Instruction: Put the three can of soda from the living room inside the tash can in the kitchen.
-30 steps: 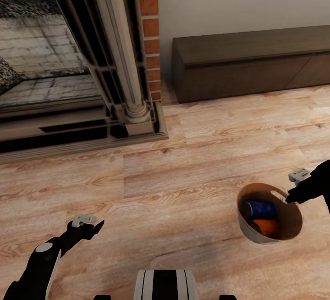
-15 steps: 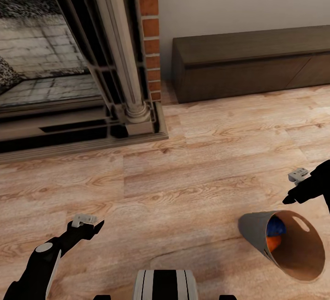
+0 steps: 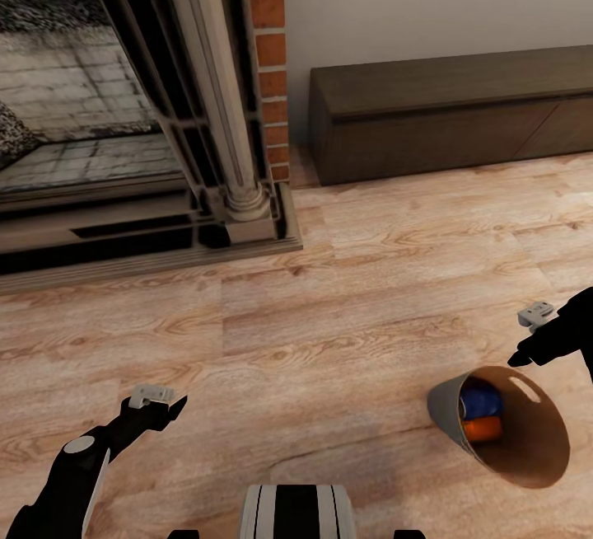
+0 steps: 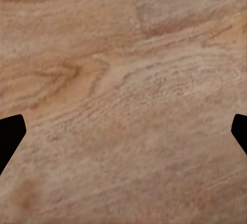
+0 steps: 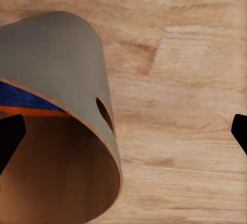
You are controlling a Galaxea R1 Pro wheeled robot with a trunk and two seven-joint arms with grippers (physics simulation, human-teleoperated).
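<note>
Tash can [image 3: 451, 412] lies tipped on floor [image 3: 329, 308] just below our right gripper [image 3: 520, 358]; blue [image 3: 479, 397] & orange [image 3: 483, 429] cans inside, 3rd unseen. Both grippers open, empty; kitchen trip left.

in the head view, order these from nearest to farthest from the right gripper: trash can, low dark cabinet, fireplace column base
1. The trash can, tipped over on the floor just below the right gripper, nearly at its fingertips.
2. The low dark cabinet, against the wall, up ahead of the gripper.
3. The fireplace column base, far across to the left beside the brick edge.
</note>
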